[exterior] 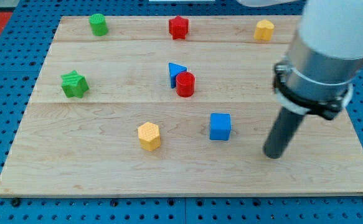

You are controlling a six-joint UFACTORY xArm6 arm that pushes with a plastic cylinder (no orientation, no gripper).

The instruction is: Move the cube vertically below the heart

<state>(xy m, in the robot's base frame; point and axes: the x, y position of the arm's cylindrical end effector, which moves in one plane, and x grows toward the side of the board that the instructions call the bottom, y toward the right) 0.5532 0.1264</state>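
Observation:
The blue cube [220, 126] lies right of the board's middle, toward the view's bottom. A yellow hexagonal block [149, 135] lies to the cube's left and slightly lower. Another yellow block [264, 29], the heart, sits near the view's top right. My tip [272, 155] rests on the board to the right of the blue cube and a little lower. A clear gap separates it from the cube, and it touches no block.
A blue triangle [175, 73] touches a red cylinder [185, 84] at the board's middle. A green star [75, 84] is at the left, a green cylinder [98, 24] at the top left, and a red star-like block [179, 27] at the top middle. The wooden board [75, 168] ends close to the view's bottom.

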